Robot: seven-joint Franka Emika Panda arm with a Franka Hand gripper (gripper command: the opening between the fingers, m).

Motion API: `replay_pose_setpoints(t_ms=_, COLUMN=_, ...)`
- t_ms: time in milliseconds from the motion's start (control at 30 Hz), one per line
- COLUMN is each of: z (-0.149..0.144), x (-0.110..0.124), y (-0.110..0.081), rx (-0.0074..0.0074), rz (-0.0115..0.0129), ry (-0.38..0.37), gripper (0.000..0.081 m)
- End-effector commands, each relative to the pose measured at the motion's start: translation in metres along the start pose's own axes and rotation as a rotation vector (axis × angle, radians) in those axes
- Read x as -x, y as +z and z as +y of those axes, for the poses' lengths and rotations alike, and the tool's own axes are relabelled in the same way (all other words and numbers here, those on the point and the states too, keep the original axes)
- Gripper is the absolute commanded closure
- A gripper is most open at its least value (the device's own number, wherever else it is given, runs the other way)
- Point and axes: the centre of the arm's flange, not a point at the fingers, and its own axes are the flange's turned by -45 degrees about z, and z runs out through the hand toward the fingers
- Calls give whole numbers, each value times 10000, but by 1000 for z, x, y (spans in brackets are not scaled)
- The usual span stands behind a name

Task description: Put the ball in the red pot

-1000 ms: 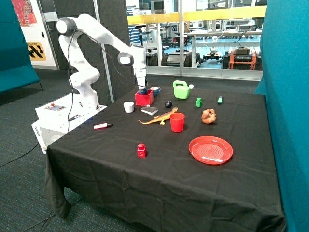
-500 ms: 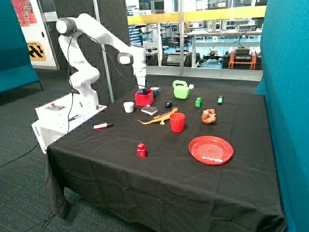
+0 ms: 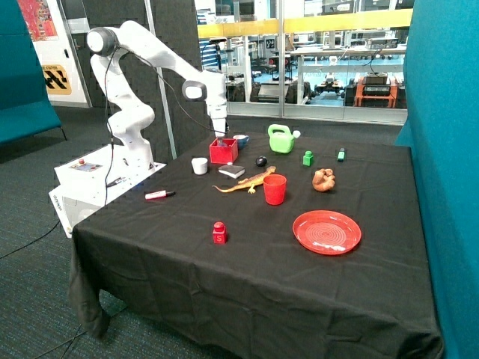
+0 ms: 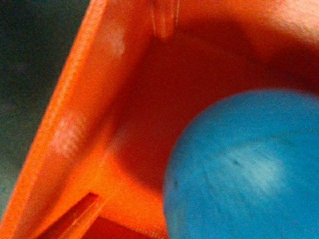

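The red pot (image 3: 224,152) is a square red box at the back of the black table, between a white cup and a green watering can. My gripper (image 3: 218,134) hangs straight down just above the pot's opening. In the wrist view the blue ball (image 4: 249,169) lies inside the red pot (image 4: 114,99), against its inner walls and floor. In the outside view the ball is hidden inside the pot.
Near the pot are a white cup (image 3: 199,165), a dark flat block (image 3: 231,171), a small black roundish object (image 3: 260,161) and a green watering can (image 3: 281,138). Nearer the front are an orange lizard (image 3: 243,182), a red cup (image 3: 275,189), a red plate (image 3: 326,232) and a small red block (image 3: 218,232).
The gripper is still just above the pot's opening. The blue ball, seen earlier at the gripper's tip by the rim, no longer shows in the outside view.
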Motion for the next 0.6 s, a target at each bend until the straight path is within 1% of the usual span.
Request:
replay_pose_setpoints(t_ms=0, z=2, x=-3, y=-2, rx=-45, rz=-51, ry=37, gripper=0)
replay_pose_setpoints(t_ms=200, z=7, x=-3, y=-10, rx=-45, rz=-51, ry=69, gripper=0)
replay_pose_setpoints(t_ms=367, z=15, x=-5, y=-30, rx=-45, rz=-51, ry=100, gripper=0)
replay_pose_setpoints(t_ms=567, z=27, x=-5, y=-44, rx=-44, rz=-52, ry=261, gripper=0)
